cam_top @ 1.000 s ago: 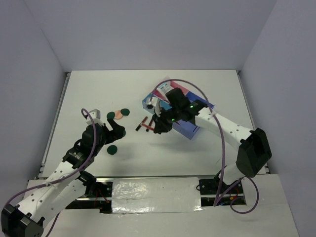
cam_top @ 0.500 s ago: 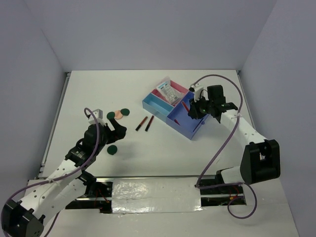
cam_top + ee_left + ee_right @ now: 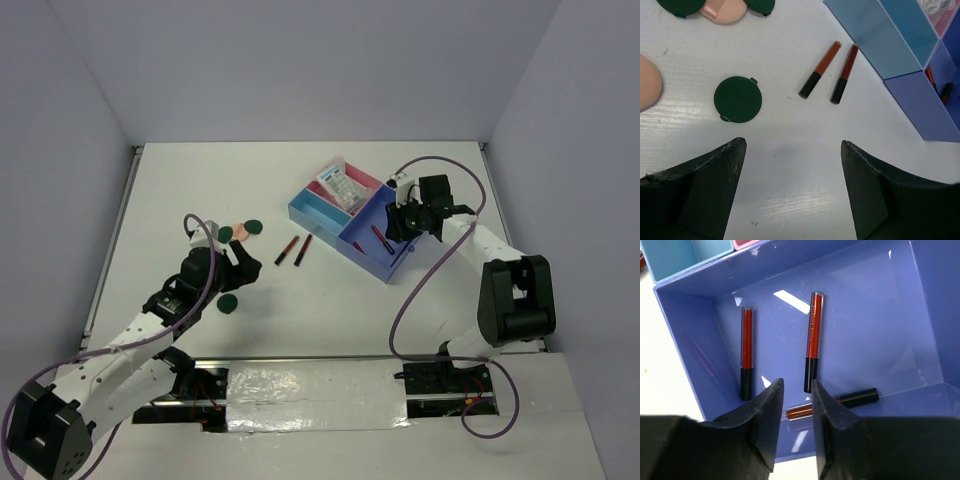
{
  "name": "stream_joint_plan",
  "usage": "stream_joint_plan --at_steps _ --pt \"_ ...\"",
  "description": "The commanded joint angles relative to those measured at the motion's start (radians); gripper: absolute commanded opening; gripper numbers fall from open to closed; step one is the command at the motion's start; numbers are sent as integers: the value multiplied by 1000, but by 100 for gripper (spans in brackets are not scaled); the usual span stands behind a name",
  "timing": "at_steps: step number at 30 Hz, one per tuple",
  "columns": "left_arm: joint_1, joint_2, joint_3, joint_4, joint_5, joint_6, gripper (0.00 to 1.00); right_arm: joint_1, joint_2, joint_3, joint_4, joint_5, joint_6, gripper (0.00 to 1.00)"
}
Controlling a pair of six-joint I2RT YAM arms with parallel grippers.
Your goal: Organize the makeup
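I am hovering my right tool (image 3: 797, 386), fingers barely parted and gripping nothing, over the deep-blue compartment of the tray (image 3: 687, 320), where three red-and-black sticks (image 3: 813, 335) are lying just beyond the fingertips; lettering along one is too faint to read. The white packets (image 3: 341, 186) are sitting in the pink compartment, their blue print illegible. My left tool (image 3: 792, 147) is hanging spread wide and empty above the worktop (image 3: 790, 200), a dark green disc (image 3: 738, 98) and two more sticks (image 3: 821, 69) lying ahead of it.

Bare table (image 3: 400, 180) around two loose sticks (image 3: 286, 250); tray wall (image 3: 340, 243) just right; green disc (image 3: 229, 302) well left
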Motion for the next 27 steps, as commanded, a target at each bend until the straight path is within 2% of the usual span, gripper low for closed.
stream_joint_plan --at_steps 1,3,6,8,9,11,12,13,15,17,20,26,27 --pt "5 25 40 67 26 29 88 -1 7 46 35 -7 10 38" --pt "5 59 49 80 45 41 86 -4 2 44 35 -13 7 40" --pt "5 131 78 128 84 75 78 -12 -17 43 32 -42 3 42" --pt "5 212 121 148 110 113 69 -24 -37 44 23 -76 -3 46" --pt "5 243 141 151 133 126 60 -32 -45 47 14 -106 -12 51" --pt "5 344 206 148 157 172 52 -58 -65 52 -15 -214 -46 58" --pt "5 378 231 144 170 187 48 -67 -73 52 -21 -249 -58 67" --pt "5 445 254 137 188 217 44 -84 -79 52 -38 -324 -87 70" --pt "5 510 323 128 194 245 45 -98 -100 48 -49 -384 -103 72" --pt "5 599 389 120 222 282 51 -106 -120 43 -54 -432 -117 72" --pt "5 737 475 105 225 339 55 -110 -148 22 -38 -443 -117 72" --pt "2 883 615 25 208 396 54 -116 -154 14 -32 -458 -108 72" --pt "-4 912 633 12 199 411 53 -147 -151 15 -32 -461 -105 72"
